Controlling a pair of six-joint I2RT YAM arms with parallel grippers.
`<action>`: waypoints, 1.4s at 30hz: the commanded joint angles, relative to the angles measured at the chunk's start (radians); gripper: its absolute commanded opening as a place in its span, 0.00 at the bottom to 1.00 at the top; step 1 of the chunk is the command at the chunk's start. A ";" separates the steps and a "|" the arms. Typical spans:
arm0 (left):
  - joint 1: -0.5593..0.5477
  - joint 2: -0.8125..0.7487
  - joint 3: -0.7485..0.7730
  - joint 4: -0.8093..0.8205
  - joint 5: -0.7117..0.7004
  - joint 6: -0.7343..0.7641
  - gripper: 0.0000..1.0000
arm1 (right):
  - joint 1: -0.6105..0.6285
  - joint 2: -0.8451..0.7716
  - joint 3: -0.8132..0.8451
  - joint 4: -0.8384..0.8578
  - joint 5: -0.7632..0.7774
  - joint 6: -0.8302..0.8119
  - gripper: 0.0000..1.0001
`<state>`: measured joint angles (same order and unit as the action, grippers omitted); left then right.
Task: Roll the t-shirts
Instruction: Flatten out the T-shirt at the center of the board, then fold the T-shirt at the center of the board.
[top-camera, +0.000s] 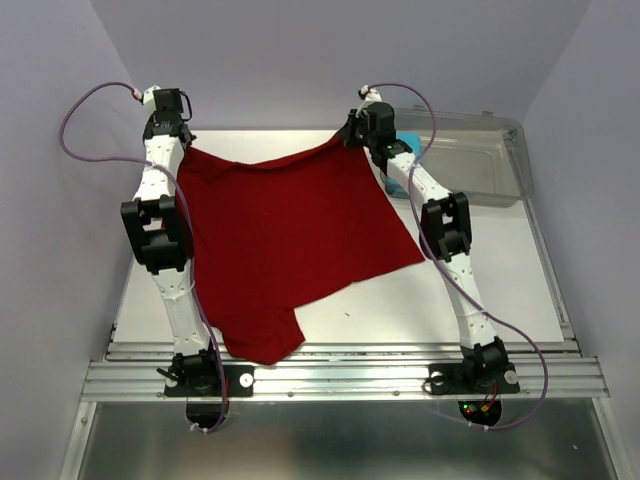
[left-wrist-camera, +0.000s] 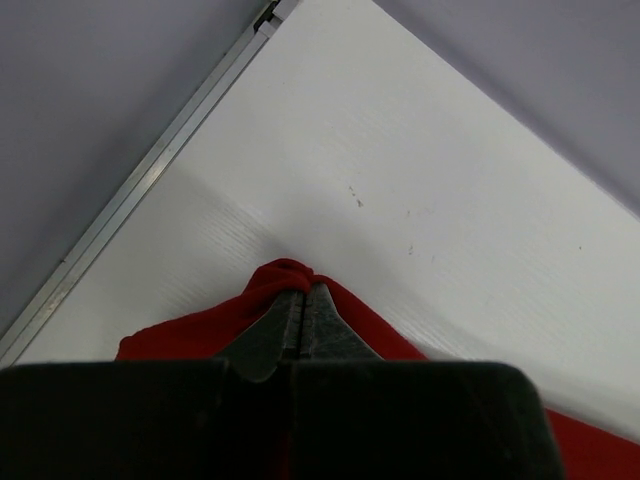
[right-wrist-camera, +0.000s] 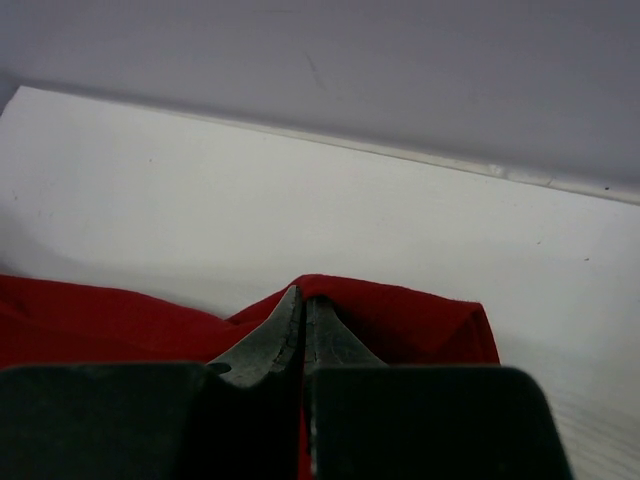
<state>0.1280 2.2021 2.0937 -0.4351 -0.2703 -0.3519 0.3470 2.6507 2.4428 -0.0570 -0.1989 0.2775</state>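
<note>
A dark red t-shirt (top-camera: 290, 235) lies spread over the white table, with one sleeve hanging near the front edge. My left gripper (top-camera: 184, 149) is shut on the shirt's far left corner, where the red cloth (left-wrist-camera: 285, 275) bunches at the closed tips (left-wrist-camera: 303, 291). On the far right corner my right gripper (top-camera: 349, 134) is shut, a fold of the shirt (right-wrist-camera: 400, 310) pinched in its tips (right-wrist-camera: 303, 297). The stretch of cloth between the two grips sags slightly. A bit of the cyan-blue t-shirt (top-camera: 409, 142) shows behind the right arm; the rest is hidden.
A clear plastic bin (top-camera: 480, 165) stands at the back right of the white table (top-camera: 480, 280). The metal rail (top-camera: 340, 375) with both arm bases runs along the near edge. Grey walls close in on the left, back and right.
</note>
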 joint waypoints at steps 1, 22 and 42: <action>0.019 -0.007 0.062 0.022 0.006 0.016 0.00 | -0.009 0.012 0.055 0.112 0.015 0.017 0.01; 0.013 -0.344 -0.376 -0.051 0.132 -0.024 0.00 | -0.019 -0.113 -0.149 0.120 0.001 0.045 0.01; -0.021 -0.590 -0.693 -0.067 0.171 -0.104 0.00 | -0.019 -0.325 -0.402 0.082 0.016 0.023 0.01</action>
<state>0.1123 1.7046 1.4292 -0.5064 -0.1104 -0.4370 0.3344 2.4119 2.0777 0.0078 -0.1986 0.3164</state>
